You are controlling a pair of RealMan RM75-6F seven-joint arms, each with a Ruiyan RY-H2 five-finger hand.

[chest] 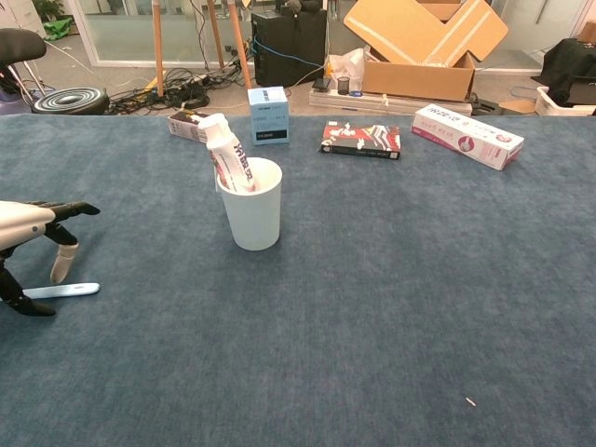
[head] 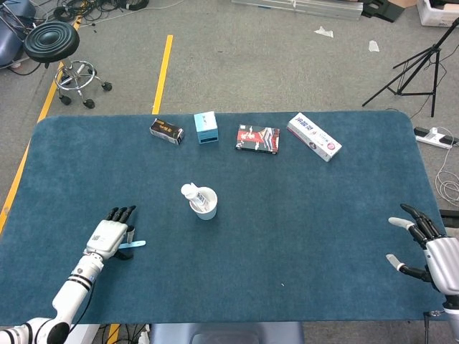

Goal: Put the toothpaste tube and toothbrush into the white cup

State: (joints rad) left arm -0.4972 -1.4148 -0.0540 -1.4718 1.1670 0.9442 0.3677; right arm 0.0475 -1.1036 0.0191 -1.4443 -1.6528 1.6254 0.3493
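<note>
The white cup [head: 206,205] [chest: 253,220] stands upright left of the table's middle. The toothpaste tube [head: 190,192] [chest: 229,155] leans inside it, cap end up. A light blue toothbrush [head: 133,244] [chest: 63,291] lies flat on the cloth near the front left. My left hand [head: 109,235] [chest: 30,222] hovers over its handle end, palm down. Its fingers are apart, with a fingertip [chest: 60,267] and the thumb pointing down on either side of the handle; the brush still lies on the table. At the right edge my right hand [head: 427,245] hovers with spread fingers, holding nothing; the chest view does not show it.
Along the far side lie a dark box [head: 166,130], a small blue carton [head: 206,127], a red-black packet [head: 258,138] and a white toothpaste box [head: 314,136]. The blue table cloth [head: 301,229] stretches between cup and right hand.
</note>
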